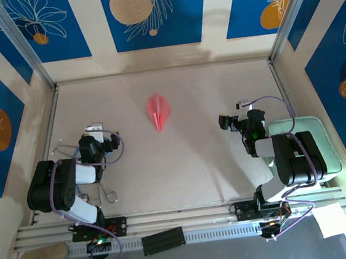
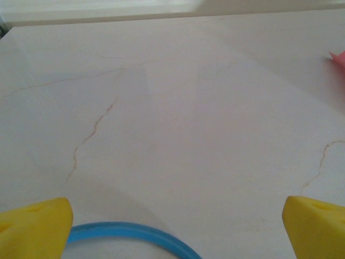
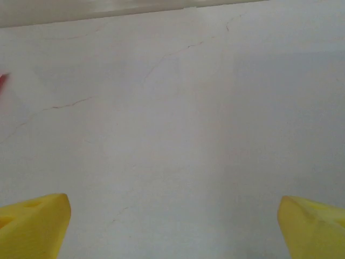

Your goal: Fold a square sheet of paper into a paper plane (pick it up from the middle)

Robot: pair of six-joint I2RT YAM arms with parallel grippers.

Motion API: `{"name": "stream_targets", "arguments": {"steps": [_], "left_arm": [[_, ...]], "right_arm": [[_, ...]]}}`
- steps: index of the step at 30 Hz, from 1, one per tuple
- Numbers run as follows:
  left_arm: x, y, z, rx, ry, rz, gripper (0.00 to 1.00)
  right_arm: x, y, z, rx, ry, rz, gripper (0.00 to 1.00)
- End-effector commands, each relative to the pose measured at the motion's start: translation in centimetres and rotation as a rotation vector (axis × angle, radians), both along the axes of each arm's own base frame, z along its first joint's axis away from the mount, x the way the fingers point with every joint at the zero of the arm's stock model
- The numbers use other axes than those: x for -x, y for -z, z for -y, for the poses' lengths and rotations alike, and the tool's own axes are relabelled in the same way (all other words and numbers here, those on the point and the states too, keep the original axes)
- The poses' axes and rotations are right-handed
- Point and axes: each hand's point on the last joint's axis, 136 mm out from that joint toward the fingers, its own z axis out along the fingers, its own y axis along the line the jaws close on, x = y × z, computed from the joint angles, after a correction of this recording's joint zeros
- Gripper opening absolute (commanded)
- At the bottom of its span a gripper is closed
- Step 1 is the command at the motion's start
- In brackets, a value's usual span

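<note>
Pale, faintly veined tabletop (image 1: 190,171) runs wall to wall. At left, the left gripper (image 1: 95,133) sits near the left edge, its yellow fingers (image 2: 32,226) spread wide and grasping nothing. In the centre, toward the far wall, lies the pink-red folded paper plane (image 1: 159,111), well apart from both arms, with open surface all round it. At right, the right gripper (image 1: 231,122) is likewise released, near a pale green plastic bin (image 1: 326,144) at the right edge.

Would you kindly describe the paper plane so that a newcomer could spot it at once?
Look at the pale table walled by blue patterned panels. Midway between the left arm and the right arm, but farther toward the back wall, lies the paper plane. It is the one pink-red, creased, pointed shape, unlike the pale green bin beside the right arm.
</note>
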Motion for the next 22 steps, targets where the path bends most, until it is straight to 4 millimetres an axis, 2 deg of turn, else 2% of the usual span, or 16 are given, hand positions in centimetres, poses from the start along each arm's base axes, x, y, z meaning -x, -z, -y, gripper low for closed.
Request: {"name": "stream_targets", "arguments": {"steps": [1,22], "left_arm": [[-1.04,-1.14,-0.20,-0.029,-0.017,0.026,0.99],[-1.30,-1.03,0.31,-0.047,0.001,0.018,0.99]], "right_arm": [[-0.82,-1.23,-0.19,-0.005,-0.020,0.040,0.99],[-0.76,-1.21,-0.18,-0.007,-0.022,0.040,0.99]]}}
